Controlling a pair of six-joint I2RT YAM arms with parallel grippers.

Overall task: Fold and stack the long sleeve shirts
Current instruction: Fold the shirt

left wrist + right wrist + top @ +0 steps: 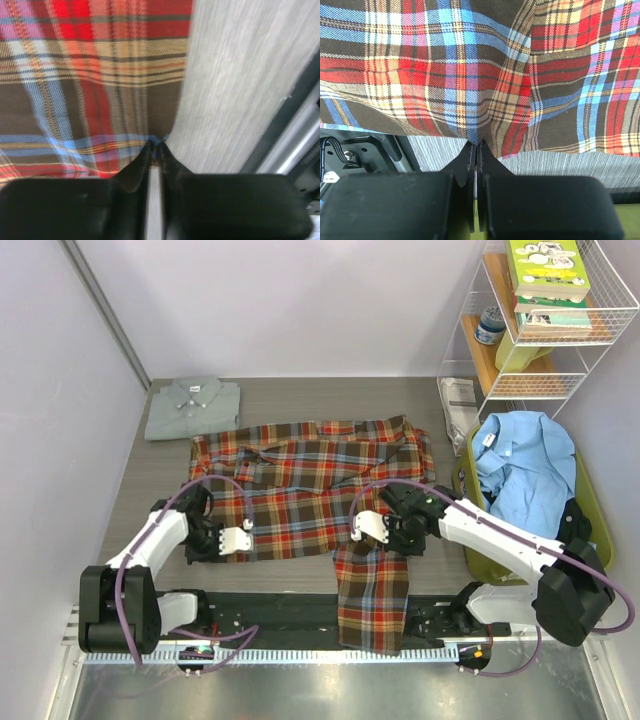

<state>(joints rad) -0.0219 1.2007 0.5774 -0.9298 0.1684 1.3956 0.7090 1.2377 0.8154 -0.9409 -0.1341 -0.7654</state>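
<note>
The plaid flannel shirt (pixel 310 490) lies spread across the table's middle, one sleeve (pixel 372 595) hanging over the near edge. The pale grey shirt (pixel 193 406) lies folded at the back left. My left gripper (pixel 247 538) is shut on the plaid shirt's near left hem corner (pixel 156 141). My right gripper (pixel 357 530) is shut on the plaid shirt's shoulder near where the sleeve starts, the cloth bunched and lifted off the table there.
A green bin (pixel 590 502) holding a light blue shirt (pixel 522 468) stands at the right. A wire shelf (pixel 540 320) with books is at the back right. A paper packet (pixel 460 400) lies by the shelf.
</note>
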